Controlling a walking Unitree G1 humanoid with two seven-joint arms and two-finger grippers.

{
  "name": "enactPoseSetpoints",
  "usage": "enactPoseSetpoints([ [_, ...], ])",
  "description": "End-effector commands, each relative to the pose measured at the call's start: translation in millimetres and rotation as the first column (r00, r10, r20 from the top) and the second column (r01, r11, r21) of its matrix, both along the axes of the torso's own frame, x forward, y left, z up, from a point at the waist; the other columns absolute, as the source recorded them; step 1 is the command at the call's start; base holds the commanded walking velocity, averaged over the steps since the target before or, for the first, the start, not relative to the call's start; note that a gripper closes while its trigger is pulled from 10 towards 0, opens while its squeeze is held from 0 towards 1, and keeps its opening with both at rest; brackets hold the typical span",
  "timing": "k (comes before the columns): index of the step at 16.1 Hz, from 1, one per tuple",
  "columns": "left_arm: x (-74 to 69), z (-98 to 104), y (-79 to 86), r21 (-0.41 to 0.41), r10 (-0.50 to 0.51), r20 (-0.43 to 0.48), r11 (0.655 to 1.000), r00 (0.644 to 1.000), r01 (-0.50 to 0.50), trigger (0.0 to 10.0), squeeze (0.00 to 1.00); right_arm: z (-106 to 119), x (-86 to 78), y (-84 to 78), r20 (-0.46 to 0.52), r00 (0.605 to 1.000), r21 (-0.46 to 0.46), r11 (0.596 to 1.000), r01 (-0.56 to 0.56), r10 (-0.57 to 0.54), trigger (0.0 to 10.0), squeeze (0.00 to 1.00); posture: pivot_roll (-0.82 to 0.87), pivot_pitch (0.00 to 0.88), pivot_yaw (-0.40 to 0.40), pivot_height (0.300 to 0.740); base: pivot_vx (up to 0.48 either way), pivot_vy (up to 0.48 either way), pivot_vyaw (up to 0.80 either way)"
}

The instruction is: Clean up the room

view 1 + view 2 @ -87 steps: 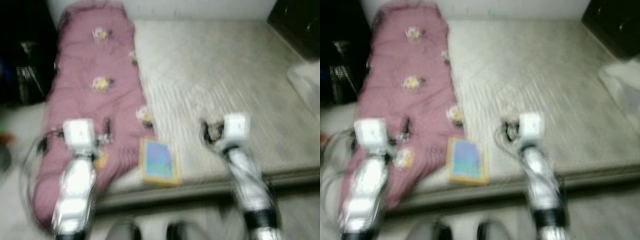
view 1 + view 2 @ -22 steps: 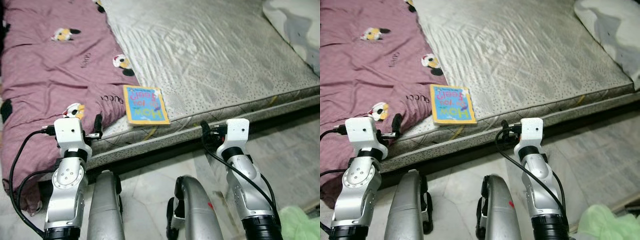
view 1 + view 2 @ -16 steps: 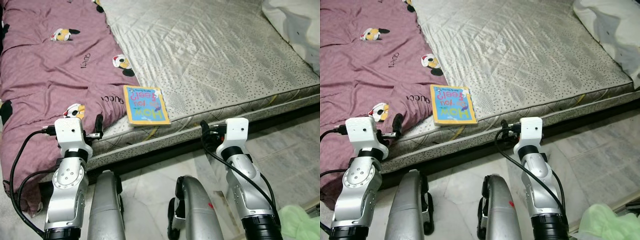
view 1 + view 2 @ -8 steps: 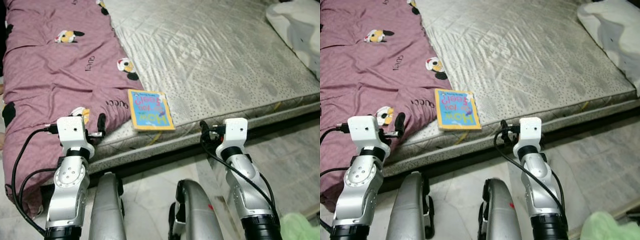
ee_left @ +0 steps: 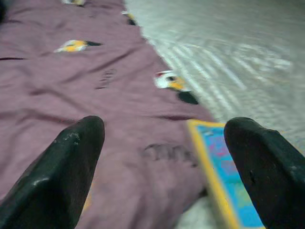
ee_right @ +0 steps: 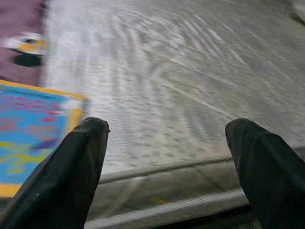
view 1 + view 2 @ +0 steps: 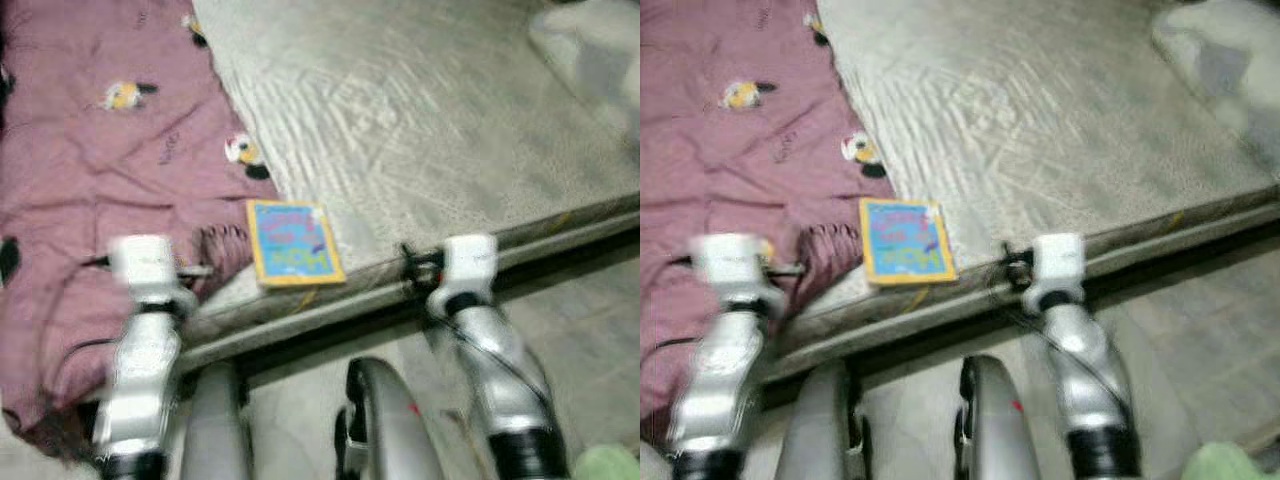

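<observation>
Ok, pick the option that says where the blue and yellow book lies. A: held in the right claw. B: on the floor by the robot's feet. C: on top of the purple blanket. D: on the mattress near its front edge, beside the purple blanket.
D: the book lies flat on the grey mattress close to its front edge, right beside the purple blanket, and neither claw holds it.

Maroon cartoon-print blanket (image 7: 90,170); blue yellow-bordered book (image 7: 293,242); grey quilted mattress (image 7: 420,130).

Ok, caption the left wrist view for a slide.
Open left claw above the purple blanket, the yellow-bordered book lying beside it on the mattress.
</observation>
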State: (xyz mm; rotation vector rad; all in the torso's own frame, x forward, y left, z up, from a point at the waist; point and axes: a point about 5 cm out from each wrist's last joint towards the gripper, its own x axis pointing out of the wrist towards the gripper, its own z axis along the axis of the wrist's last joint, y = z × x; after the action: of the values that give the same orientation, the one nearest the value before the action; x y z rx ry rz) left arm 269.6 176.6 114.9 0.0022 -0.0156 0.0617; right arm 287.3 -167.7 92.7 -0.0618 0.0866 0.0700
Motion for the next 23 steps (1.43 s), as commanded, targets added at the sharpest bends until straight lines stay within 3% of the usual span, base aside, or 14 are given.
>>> enactPoseSetpoints([
  [1, -1.5, -0.5, 8.7, 0.014, 0.021, -0.005, 1.000, 1.000, -0.021, 10.0, 0.00, 0.3, -0.4, 2.9, 0.003, 1.000, 0.006, 1.000, -0.002, 0.002, 10.0, 0.00, -0.01, 0.227, -0.057, 0.599, 0.382, 0.000, 0.00],
  [5, 0.2, -2.7, 4.6, -0.006, 0.015, -0.017, 1.000, 1.000, -0.015, 10.0, 0.00, 1.0, -0.2, 2.7, 0.010, 1.000, 0.008, 1.000, -0.001, 0.001, 10.0, 0.00, -0.01, 0.229, -0.059, 0.599, 0.180, 0.000, 0.00],
  [6, 3.0, -10.9, 2.3, -0.033, 0.007, -0.078, 0.999, 0.997, -0.009, 10.0, 0.00, 1.9, 0.4, 3.1, 0.014, 1.000, 0.007, 1.000, -0.004, 0.004, 10.0, 0.00, -0.02, 0.238, -0.059, 0.599, 0.000, 0.000, 0.00],
  [8, 6.0, -15.9, 1.3, -0.069, -0.005, -0.118, 0.998, 0.993, -0.003, 10.0, 0.00, 2.1, 0.3, 2.9, 0.015, 1.000, 0.009, 1.000, -0.005, 0.005, 10.0, 0.00, -0.02, 0.235, -0.061, 0.599, 0.000, 0.000, 0.00],
  [15, 23.4, -34.5, -17.2, -0.168, -0.125, -0.263, 0.982, 0.957, 0.082, 10.0, 0.00, 4.2, -1.3, -0.6, 0.022, 1.000, 0.003, 1.000, 0.005, -0.005, 10.0, 0.00, -0.04, 0.247, -0.063, 0.536, 0.000, 0.000, 0.00],
  [23, 34.3, -37.9, -21.5, -0.201, -0.150, -0.274, 0.975, 0.950, 0.096, 10.0, 0.00, 6.6, -5.0, -5.4, 0.023, 1.000, -0.024, 1.000, 0.007, -0.007, 10.0, 0.00, -0.07, 0.244, -0.079, 0.536, 0.000, 0.000, 0.00],
])
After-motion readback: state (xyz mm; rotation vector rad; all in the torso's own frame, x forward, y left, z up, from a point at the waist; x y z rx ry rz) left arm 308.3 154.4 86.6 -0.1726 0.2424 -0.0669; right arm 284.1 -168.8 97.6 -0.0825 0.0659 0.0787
